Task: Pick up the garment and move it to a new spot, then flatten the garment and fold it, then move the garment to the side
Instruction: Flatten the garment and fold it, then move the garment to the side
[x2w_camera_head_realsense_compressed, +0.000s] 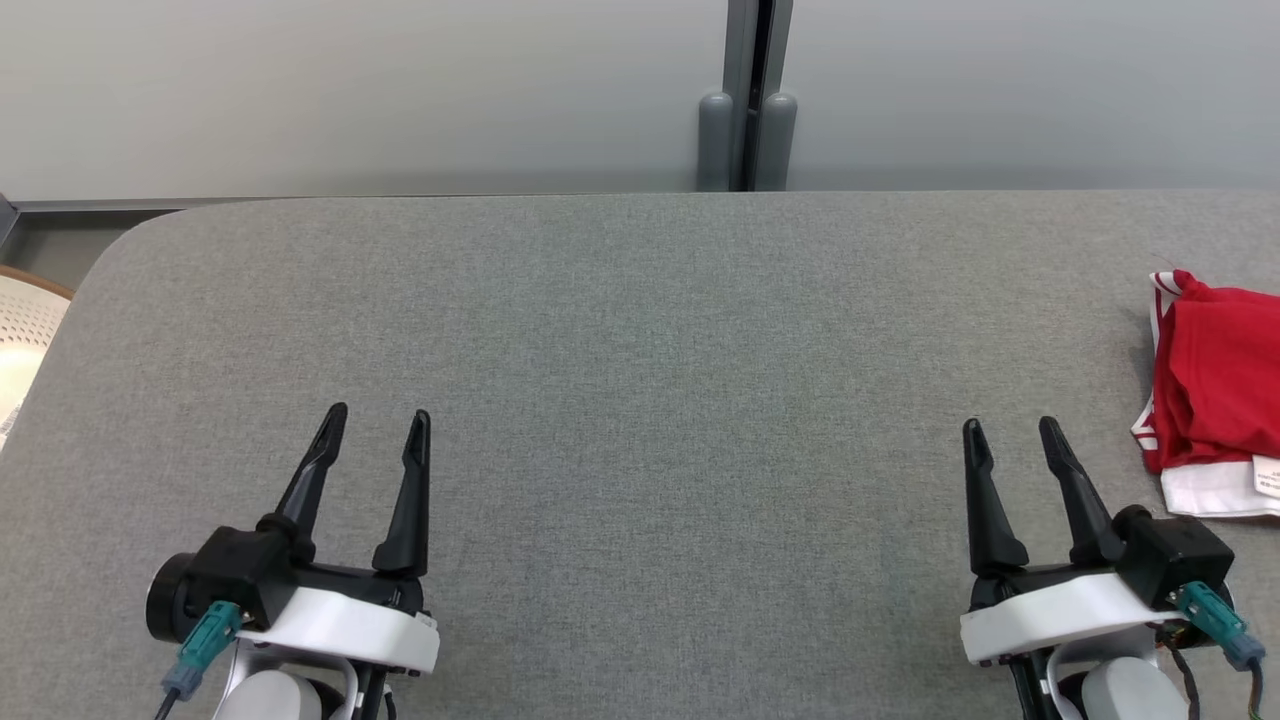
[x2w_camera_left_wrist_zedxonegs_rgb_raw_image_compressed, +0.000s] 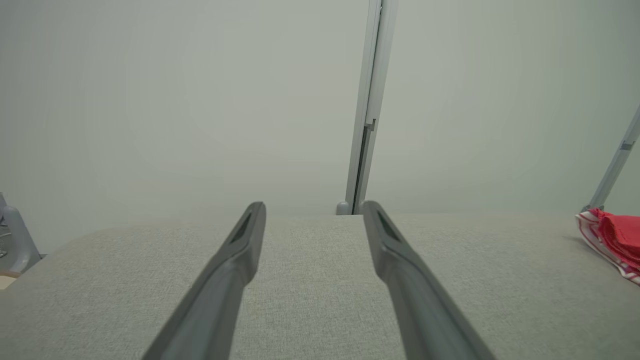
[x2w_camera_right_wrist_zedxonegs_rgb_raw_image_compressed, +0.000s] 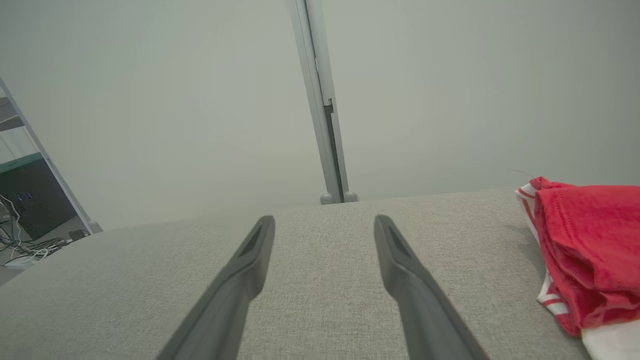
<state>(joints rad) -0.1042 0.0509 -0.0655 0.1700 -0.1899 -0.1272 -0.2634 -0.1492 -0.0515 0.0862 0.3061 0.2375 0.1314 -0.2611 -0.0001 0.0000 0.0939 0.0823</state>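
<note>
The garment (x2w_camera_head_realsense_compressed: 1215, 390) is a red cloth with white trim, bunched in folds at the far right of the grey table (x2w_camera_head_realsense_compressed: 640, 330), partly cut off by the edge of the head view. It also lies at the right of the left wrist view as the garment (x2w_camera_left_wrist_zedxonegs_rgb_raw_image_compressed: 617, 237) and of the right wrist view as the garment (x2w_camera_right_wrist_zedxonegs_rgb_raw_image_compressed: 585, 245). My right gripper (x2w_camera_head_realsense_compressed: 1010, 428) stands open just left of it, apart from it, nothing between its fingers. Near the table's front left my left gripper (x2w_camera_head_realsense_compressed: 378, 417) is open and empty too. Both point away from me.
A pale wall with a vertical grey post (x2w_camera_head_realsense_compressed: 747, 95) runs behind the table's far edge. The rounded left corner of the table borders a light round object (x2w_camera_head_realsense_compressed: 25, 335). In the right wrist view, cables (x2w_camera_right_wrist_zedxonegs_rgb_raw_image_compressed: 25, 247) lie on the floor at the left.
</note>
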